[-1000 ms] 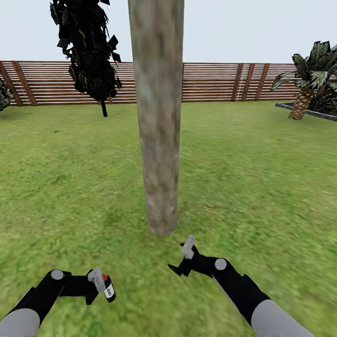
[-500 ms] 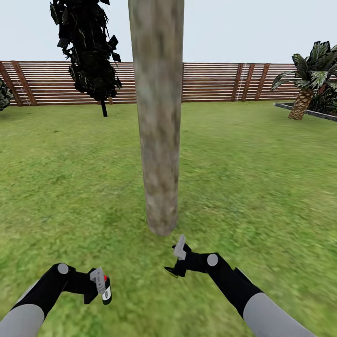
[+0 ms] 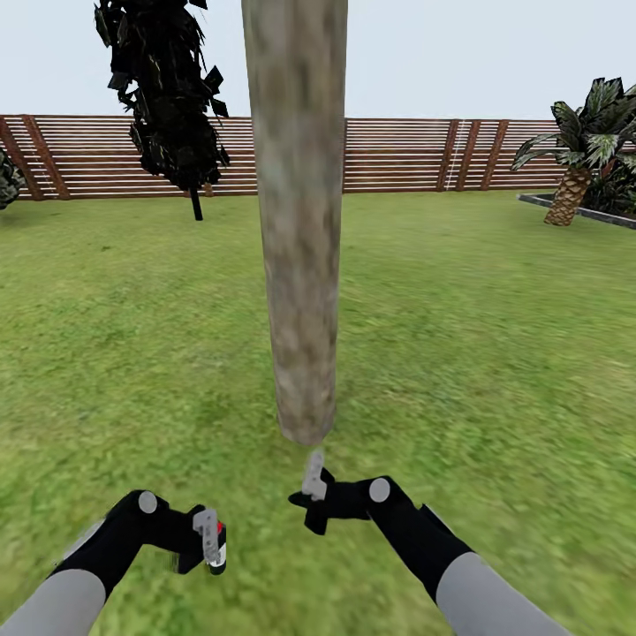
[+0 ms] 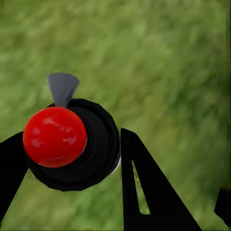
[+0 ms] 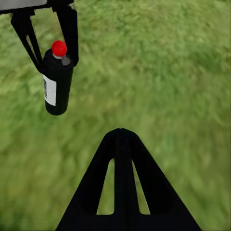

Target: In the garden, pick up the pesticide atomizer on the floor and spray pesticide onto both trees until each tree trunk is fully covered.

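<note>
Atomizer (image 3: 215,551) sat in my left gripper (image 3: 205,552), low in the head view at about 7 o'clock from the trunk's foot. It was a small black can with a white label and a red cap, standing roughly upright, its long axis vertical. In the left wrist view the red cap (image 4: 54,136) faced the camera, with a grey nozzle tab beside it and a black finger on either side of the can, so that hand was closed around the can's body.

Trunk (image 3: 299,221) rose straight ahead at 12 o'clock, thick, pale and mottled, near both grippers but apart from them. I could see no white specks on it, so I judged the spraying not yet begun here. For the next move, I judged the nozzle needed to face 12 to 1 o'clock, up and toward the bark; which way it pointed then I could not tell.

Right gripper (image 3: 311,499) hung just below the trunk's base, nearer the trunk than the left, and held nothing; its fingers looked drawn together in its wrist view, though I could not be sure. That camera looked across at the atomizer (image 5: 57,82) hanging in the left fingers over grass (image 3: 495,353).

No containers were in view.
</note>
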